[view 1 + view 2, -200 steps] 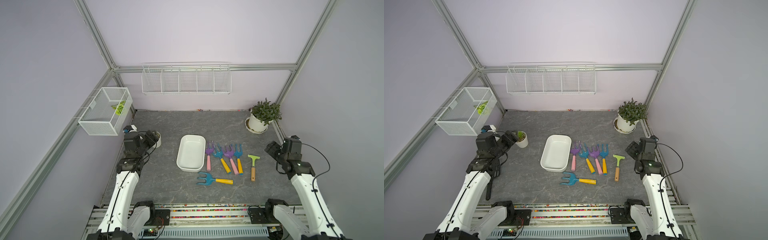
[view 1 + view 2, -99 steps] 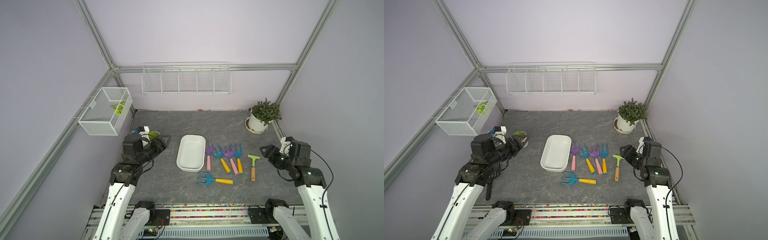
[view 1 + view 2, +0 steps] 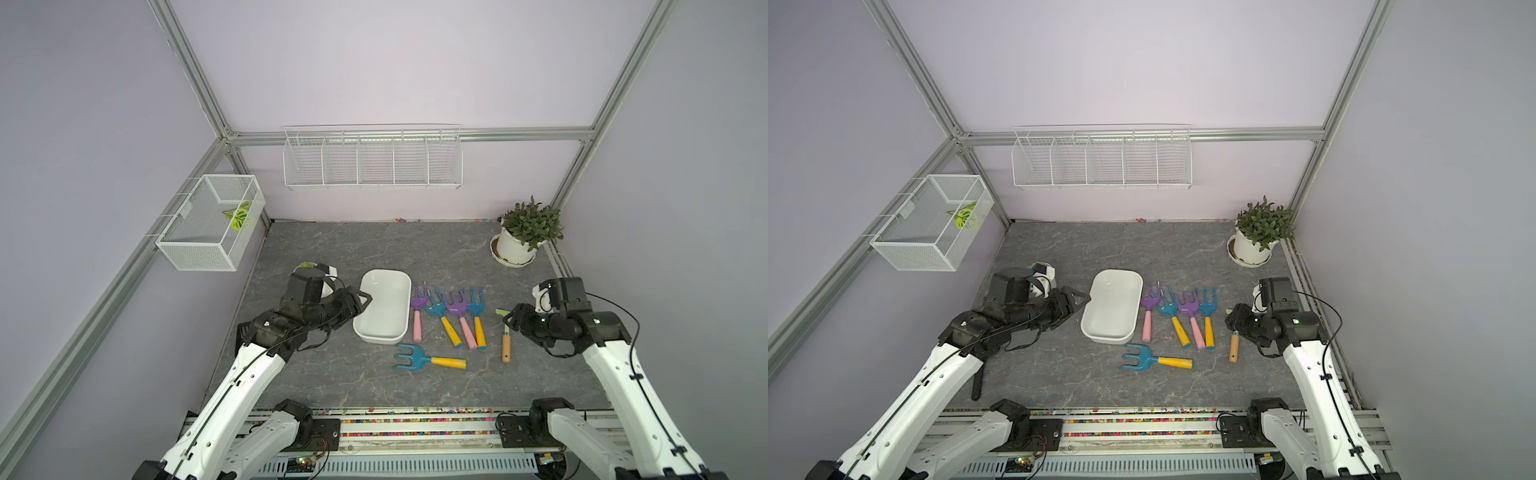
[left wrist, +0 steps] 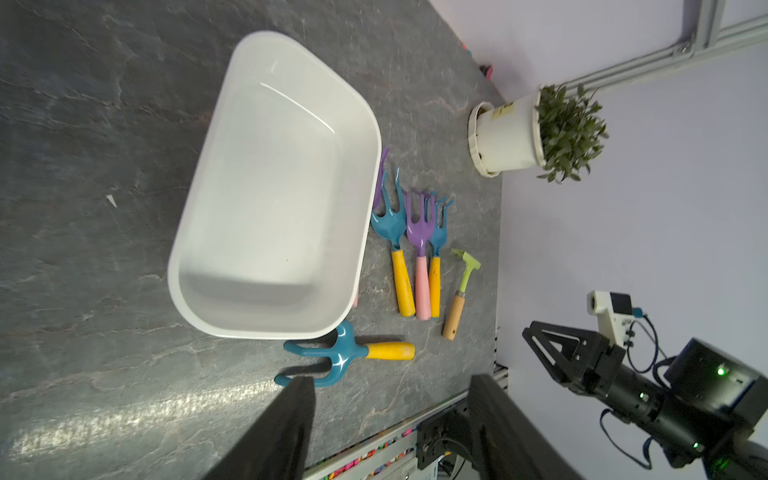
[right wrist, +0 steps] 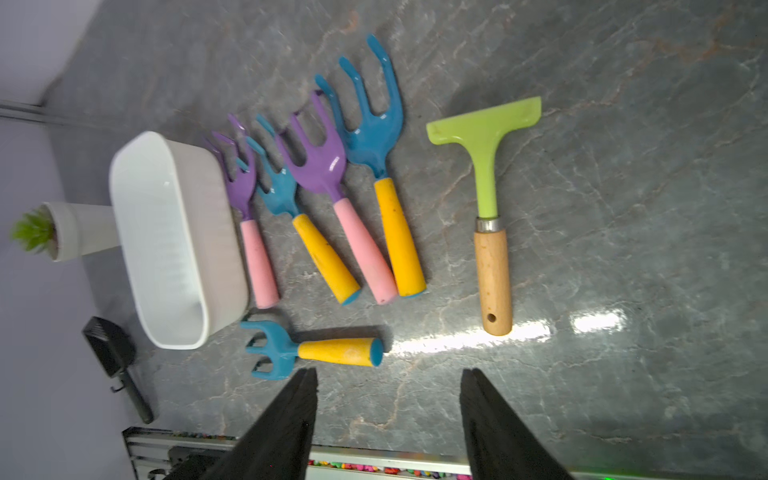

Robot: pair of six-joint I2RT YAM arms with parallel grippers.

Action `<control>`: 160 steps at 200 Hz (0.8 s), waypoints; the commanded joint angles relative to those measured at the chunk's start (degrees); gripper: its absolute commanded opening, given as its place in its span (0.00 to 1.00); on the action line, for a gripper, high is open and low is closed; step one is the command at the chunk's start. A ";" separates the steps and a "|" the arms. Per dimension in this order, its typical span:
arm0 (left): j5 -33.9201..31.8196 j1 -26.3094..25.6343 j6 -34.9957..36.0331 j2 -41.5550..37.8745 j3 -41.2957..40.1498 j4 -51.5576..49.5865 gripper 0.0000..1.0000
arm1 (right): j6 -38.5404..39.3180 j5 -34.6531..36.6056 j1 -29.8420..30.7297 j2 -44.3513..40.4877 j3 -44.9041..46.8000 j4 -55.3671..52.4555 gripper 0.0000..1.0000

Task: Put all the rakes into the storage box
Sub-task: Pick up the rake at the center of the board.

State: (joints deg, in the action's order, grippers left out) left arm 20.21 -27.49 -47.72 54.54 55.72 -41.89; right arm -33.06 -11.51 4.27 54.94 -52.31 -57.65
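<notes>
Gaping empty, the left tool [image 4: 388, 382] hovers just beside the storage box [image 3: 384, 307]; the right tool [image 5: 387, 374], also released, hangs beyond the rakes [image 3: 456, 301] lying alongside that box.

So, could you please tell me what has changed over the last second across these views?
Both arms swung inward and down. The left end effector moved toward the storage box and is now by its rim; the right end effector came in near the green scraper. Neither took hold of anything. Box, scraper and the five rakes stayed put.
</notes>
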 commanded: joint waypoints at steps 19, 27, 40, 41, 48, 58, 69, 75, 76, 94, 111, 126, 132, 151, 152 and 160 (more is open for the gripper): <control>-1.05 -2.84 1.67 5.28 1.67 1.28 0.64 | -0.13 3.21 2.94 5.35 1.98 -0.79 0.61; -0.69 -3.13 2.47 6.96 2.75 1.05 0.64 | -1.23 2.48 3.21 6.17 1.78 -0.65 0.61; -0.05 -4.00 4.03 9.55 4.75 0.88 0.64 | -3.11 3.53 4.16 6.99 2.22 1.01 0.61; -0.07 -4.08 4.17 9.71 4.92 0.86 0.64 | -3.22 3.78 4.25 7.05 2.26 1.12 0.61; 0.07 -4.64 4.95 10.91 5.89 0.74 0.64 | -3.94 4.87 4.89 7.51 2.56 1.99 0.60; 0.33 -4.97 5.68 12.43 7.03 0.65 0.65 | -4.62 5.93 5.57 8.64 2.87 3.21 0.60; 0.86 -5.04 5.84 13.61 7.29 1.04 0.65 | -4.82 6.38 6.50 10.02 2.88 4.22 0.60; 1.06 -5.09 5.72 14.18 7.17 1.45 0.65 | -4.82 6.77 7.23 10.97 2.76 4.71 0.60; 1.10 -5.06 5.67 14.23 7.14 1.50 0.65 | -4.82 6.85 7.41 11.11 2.71 4.77 0.60; 0.63 -5.09 4.75 15.22 6.36 2.67 0.65 | -4.82 8.55 10.32 13.74 1.92 5.29 0.60; -0.56 -5.04 3.21 15.58 5.25 3.48 0.65 | -5.54 8.49 13.28 16.08 1.88 6.97 0.60; -1.85 -5.09 2.00 15.54 4.43 3.33 0.65 | -6.43 8.82 15.90 17.66 2.12 8.70 0.59; -2.23 -5.11 1.74 15.49 4.10 3.24 0.65 | -6.73 8.95 16.89 18.35 2.05 9.38 0.58; -3.11 -5.06 1.76 15.00 3.39 2.38 0.65 | -6.98 10.00 19.97 20.89 0.90 11.32 0.58; -3.18 -5.05 1.80 15.03 3.32 2.31 0.65 | -6.95 10.05 20.16 21.08 0.81 11.41 0.58; -3.62 -5.11 2.24 14.91 3.17 1.77 0.65 | -6.45 10.10 21.51 22.60 -0.11 12.11 0.58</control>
State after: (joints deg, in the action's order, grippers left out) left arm 18.79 -32.32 -45.39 69.89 60.12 -39.33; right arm -38.65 -3.42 22.65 74.32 -50.59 -49.15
